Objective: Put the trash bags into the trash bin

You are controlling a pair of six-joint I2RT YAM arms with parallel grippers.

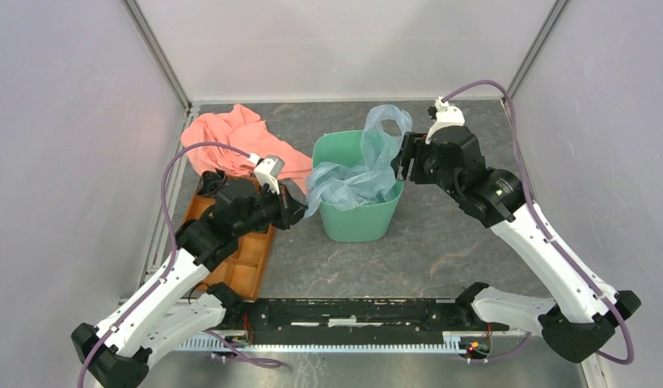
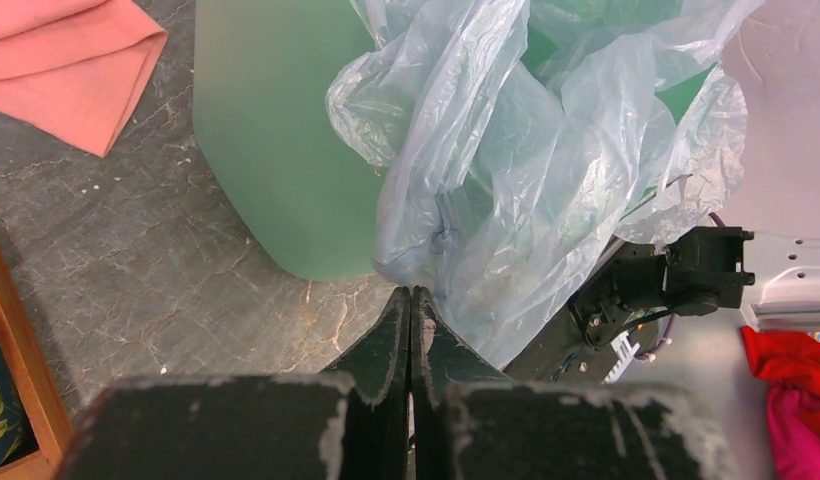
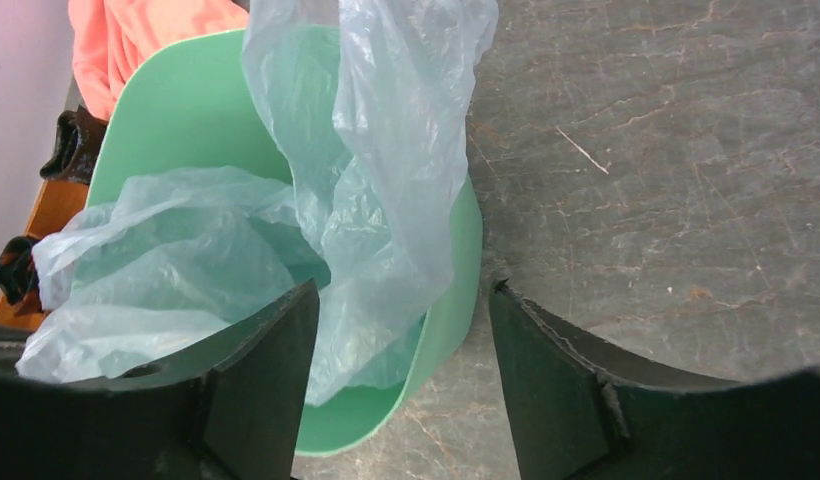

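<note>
The mint-green trash bin (image 1: 356, 212) stands mid-table. The pale blue trash bag (image 1: 352, 182) lies bunched inside it, spills over the left rim, and one loop sticks up at the back right (image 1: 386, 125). My left gripper (image 1: 301, 212) is up by the bin's left rim. In the left wrist view it (image 2: 411, 292) is shut, and the bag's hanging fold (image 2: 486, 200) narrows down into its tips. My right gripper (image 1: 403, 158) is at the bin's right rim. It (image 3: 401, 300) is open, above the rim (image 3: 456, 300), with a loose fold of bag (image 3: 386, 200) hanging ungripped by the left finger.
A salmon-pink cloth (image 1: 235, 137) lies at the back left, behind the left arm. An orange compartment tray (image 1: 246, 263) sits along the left side under that arm, with dark items at its far end (image 1: 211, 182). Enclosure walls close in on three sides.
</note>
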